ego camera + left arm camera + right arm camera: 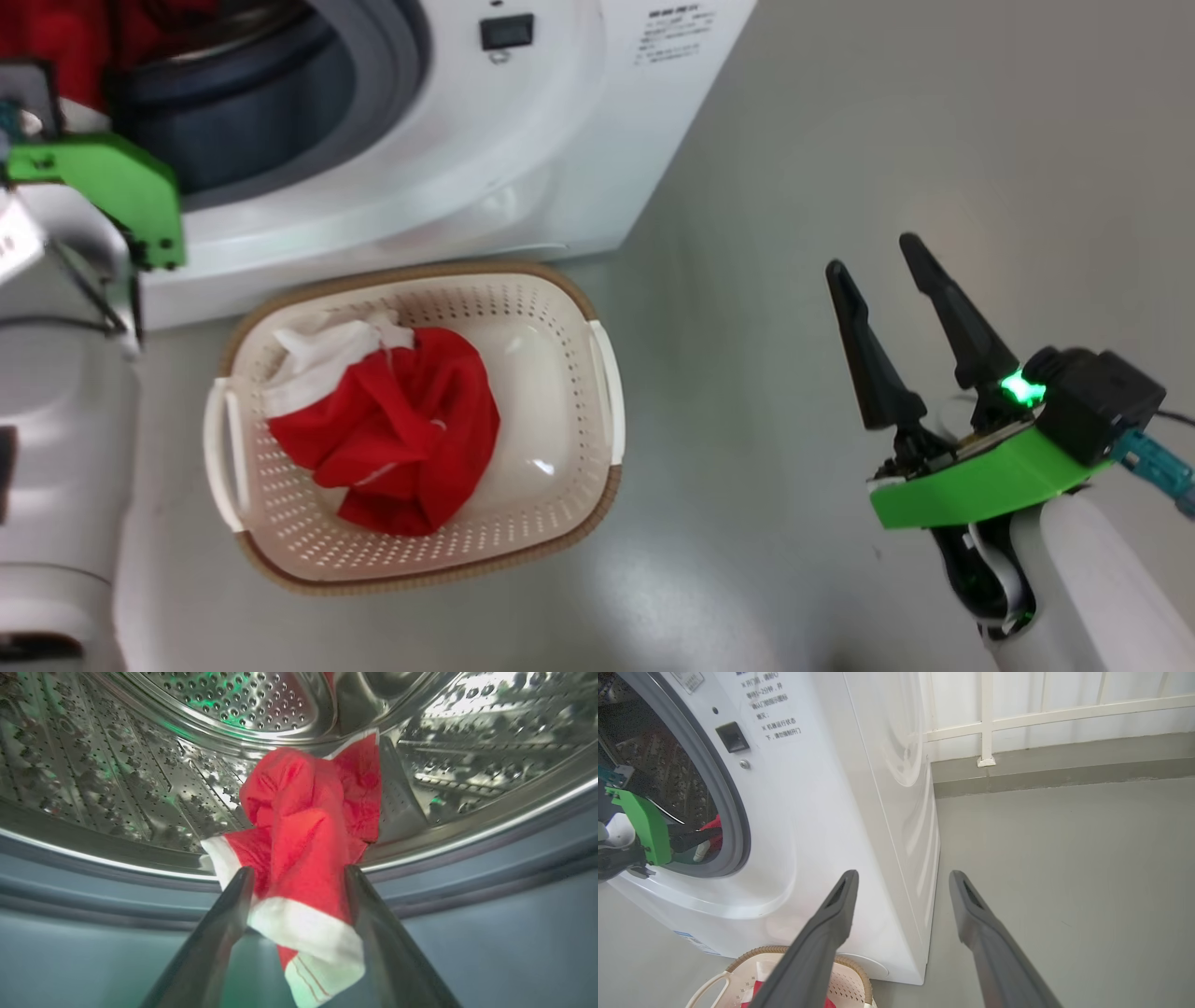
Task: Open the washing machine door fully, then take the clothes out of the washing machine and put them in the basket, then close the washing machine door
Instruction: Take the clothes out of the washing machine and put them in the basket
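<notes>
Part done: one red garment [392, 429] lies in the basket [523, 299] on the floor [840, 140] before the washing machine [560, 121], a second garment [308, 826] sits at the drum lip [140, 863], straddled by the released left claw [299, 870], right claw [872, 254] released, empty; door closure outstanding.

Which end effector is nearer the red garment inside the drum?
Left. The left end effector straddles the red garment; the right end effector hangs over the floor beside the washing machine.

grey floor [1064, 858], white railing [986, 718], low kerb [1064, 767]
</notes>
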Motion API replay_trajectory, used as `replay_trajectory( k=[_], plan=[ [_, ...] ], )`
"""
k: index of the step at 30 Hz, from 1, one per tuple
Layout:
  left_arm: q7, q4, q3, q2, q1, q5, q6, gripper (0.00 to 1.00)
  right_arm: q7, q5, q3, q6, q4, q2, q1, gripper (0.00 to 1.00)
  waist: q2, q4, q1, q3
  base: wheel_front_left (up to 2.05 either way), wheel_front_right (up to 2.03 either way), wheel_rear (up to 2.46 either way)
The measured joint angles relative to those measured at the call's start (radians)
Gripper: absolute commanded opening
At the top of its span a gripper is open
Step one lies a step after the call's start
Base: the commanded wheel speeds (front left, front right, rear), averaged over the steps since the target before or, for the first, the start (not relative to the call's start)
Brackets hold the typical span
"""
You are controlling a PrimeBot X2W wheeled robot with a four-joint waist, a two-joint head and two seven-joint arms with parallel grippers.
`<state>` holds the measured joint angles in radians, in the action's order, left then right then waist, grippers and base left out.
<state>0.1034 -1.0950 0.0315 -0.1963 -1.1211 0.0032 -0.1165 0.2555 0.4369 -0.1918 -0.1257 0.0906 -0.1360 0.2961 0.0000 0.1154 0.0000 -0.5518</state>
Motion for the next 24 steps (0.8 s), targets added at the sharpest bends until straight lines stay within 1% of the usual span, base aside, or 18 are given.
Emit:
replay_trajectory(
  k=[5, 8, 9, 10, 11, 17, 21, 24],
  plan=[
    [-0.070, -0.074, 0.032, -0.039, -0.057, 0.046, -0.063, 1.00, 0.000, 0.013, -0.011, 0.000, 0.009, -0.007, 0.032, 1.00, 0.0000, 0.026, 0.0000, -0.036, 0.00, 0.00, 0.00],
    [-0.075, -0.089, 0.040, -0.043, -0.079, 0.051, -0.081, 1.00, 0.000, 0.015, -0.012, 0.000, 0.012, -0.007, 0.040, 1.00, 0.0000, 0.037, 0.0000, -0.051, 0.00, 0.00, 0.00],
    [-0.073, -0.092, 0.041, -0.043, -0.088, 0.050, -0.081, 0.75, 0.000, 0.017, -0.012, 0.000, 0.015, -0.007, 0.040, 1.00, 0.0000, 0.039, 0.0000, -0.056, 0.00, 0.00, 0.00],
    [-0.064, -0.094, 0.045, -0.044, -0.093, 0.050, -0.081, 0.06, 0.000, 0.025, -0.012, 0.000, 0.018, -0.007, 0.041, 1.00, 0.0000, 0.040, 0.0000, -0.060, 0.00, 0.00, 0.00],
    [-0.055, -0.095, 0.047, -0.043, -0.094, 0.050, -0.081, 0.00, 0.000, 0.031, -0.012, 0.000, 0.021, -0.007, 0.043, 1.00, 0.0000, 0.040, 0.0000, -0.063, 0.00, 0.00, 0.00],
    [0.052, -0.096, 0.034, -0.035, -0.092, 0.022, -0.076, 0.00, 0.000, 0.041, -0.011, 0.000, 0.036, -0.007, 0.062, 1.00, 0.0000, 0.026, 0.0000, -0.052, 0.00, 0.00, 0.00],
    [0.119, -0.065, 0.006, -0.012, -0.086, -0.032, -0.045, 0.00, 0.000, 0.047, -0.011, 0.000, 0.044, -0.012, 0.062, 1.00, 0.0000, 0.015, 0.0000, -0.029, 0.00, 0.00, 0.00],
    [0.142, -0.007, -0.021, -0.001, -0.051, -0.078, -0.003, 0.00, 0.000, 0.050, -0.011, 0.000, 0.051, -0.012, 0.062, 1.00, 0.0000, 0.007, 0.0000, -0.008, 0.00, 0.00, 0.00]
  ],
)
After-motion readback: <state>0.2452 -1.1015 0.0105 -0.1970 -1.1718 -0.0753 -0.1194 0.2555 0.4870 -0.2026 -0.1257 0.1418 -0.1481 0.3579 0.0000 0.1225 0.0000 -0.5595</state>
